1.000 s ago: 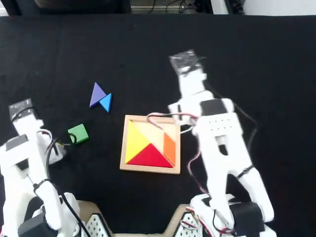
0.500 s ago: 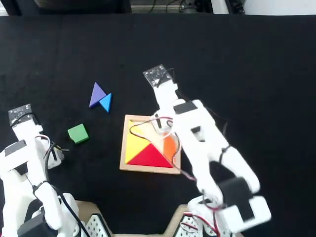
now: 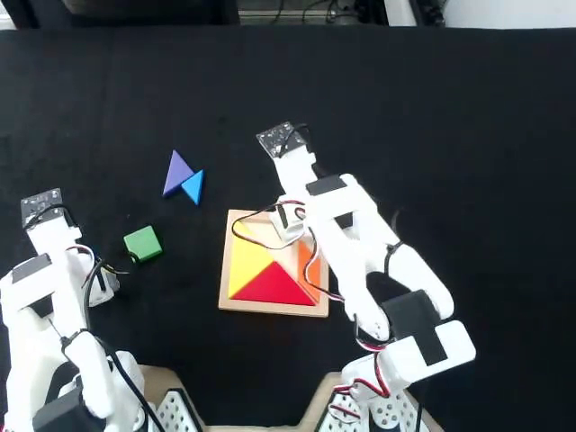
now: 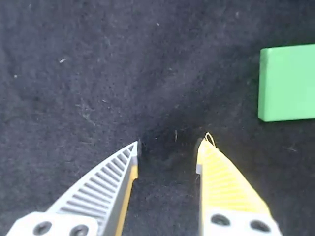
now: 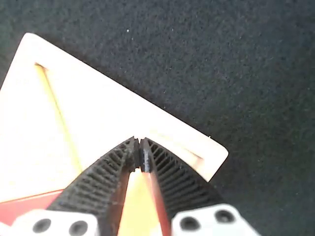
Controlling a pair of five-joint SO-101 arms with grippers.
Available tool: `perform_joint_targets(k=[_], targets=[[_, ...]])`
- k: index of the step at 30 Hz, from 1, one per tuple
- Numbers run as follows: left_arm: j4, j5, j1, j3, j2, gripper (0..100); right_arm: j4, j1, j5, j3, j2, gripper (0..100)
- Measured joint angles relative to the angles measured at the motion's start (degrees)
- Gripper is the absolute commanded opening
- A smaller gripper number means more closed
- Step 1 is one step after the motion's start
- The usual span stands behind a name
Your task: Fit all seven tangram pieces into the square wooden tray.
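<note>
The right gripper (image 5: 140,146) is hanging with its jaws pressed together, tips touching, just above the wooden tray (image 5: 118,98) near its far rim. A yellow triangle (image 3: 247,270), a red triangle (image 3: 274,288) and an orange piece (image 3: 310,266) are lying inside the tray. The left gripper (image 4: 170,147) is sitting with its jaws apart over the black table (image 3: 468,135), beside the green square (image 4: 288,81). Farther back, 2 pieces, a purple triangle (image 3: 178,171) and a blue triangle (image 3: 193,187), are lying against each other.

Left end effector (image 4: 170,147) parted; right end effector (image 5: 139,145) closed.
</note>
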Motion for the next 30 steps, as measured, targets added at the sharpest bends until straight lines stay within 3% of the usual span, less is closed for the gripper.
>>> perform_joint_targets(k=[25,30], targets=[[0.00,0.00,0.00,0.00,0.00,20,1.58,0.00,3.43,2.20,-2.90,1.1],[0.00,0.00,0.00,0.00,0.00,20,1.67,3.34,3.78,2.20,-6.07,1.1]])
